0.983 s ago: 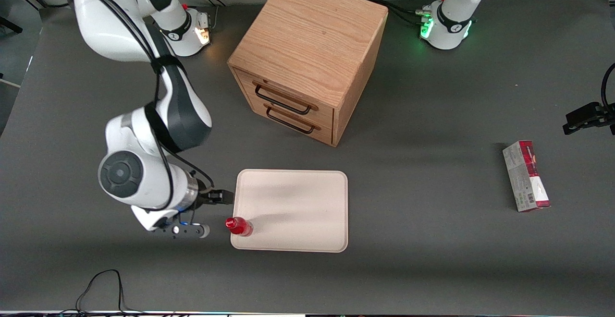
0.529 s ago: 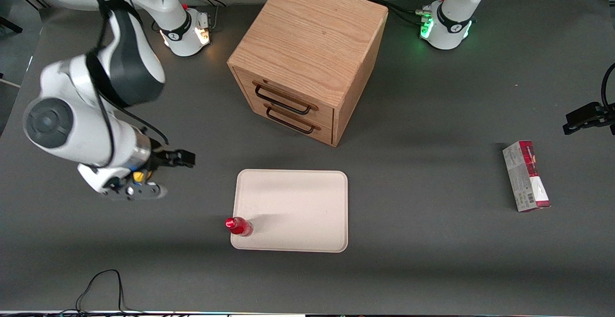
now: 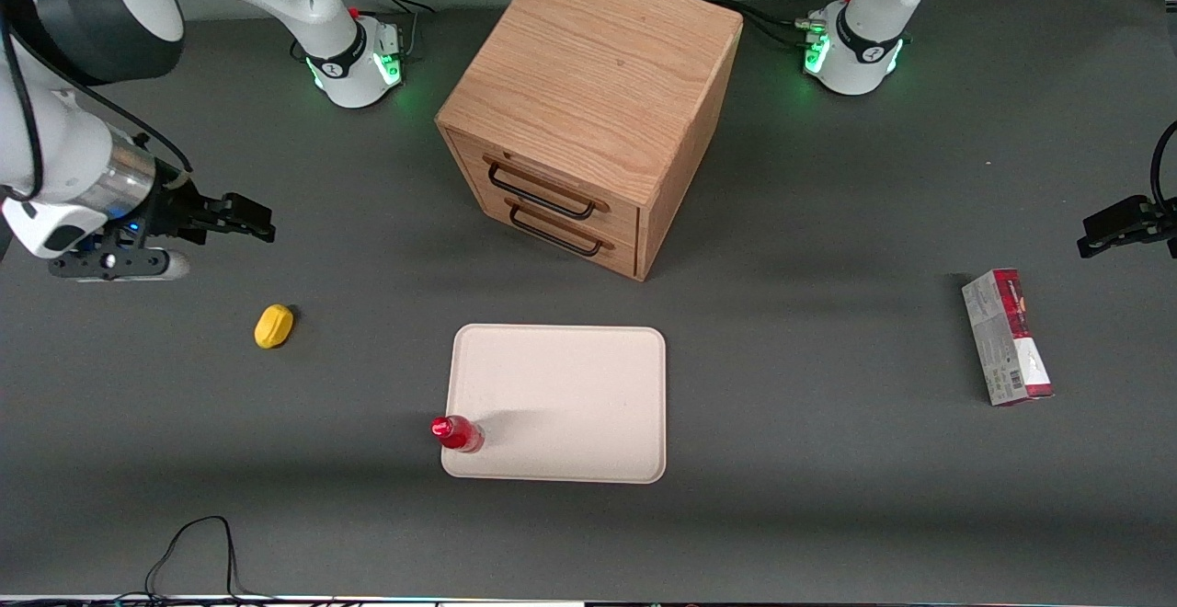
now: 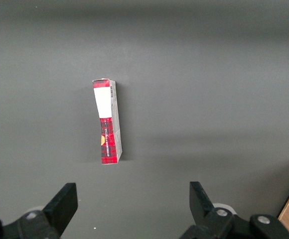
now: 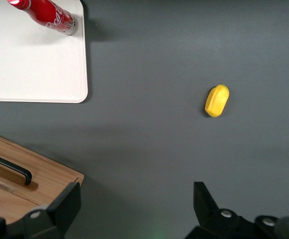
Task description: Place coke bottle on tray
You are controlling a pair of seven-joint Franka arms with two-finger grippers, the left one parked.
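The coke bottle [image 3: 457, 433] is small, glossy red with a red cap. It stands upright on the corner of the pale cream-pink tray [image 3: 570, 395] that is nearest the front camera and toward the working arm's end. It also shows in the right wrist view [image 5: 47, 14], standing on the tray [image 5: 30, 64]. My gripper [image 3: 248, 219] is open and empty, raised high above the table at the working arm's end, well away from the tray and farther from the front camera than it. Its fingers [image 5: 65, 204] show wide apart.
A yellow lemon-like object [image 3: 274, 326] lies on the table between my gripper and the tray. A wooden two-drawer cabinet [image 3: 588, 110] stands farther from the front camera than the tray. A red-and-grey carton [image 3: 1007, 337] lies toward the parked arm's end.
My gripper has drawn away from the bottle, rising and moving toward the working arm's end. The yellow object, hidden under the arm before, now shows. The bottle has stayed on the tray.
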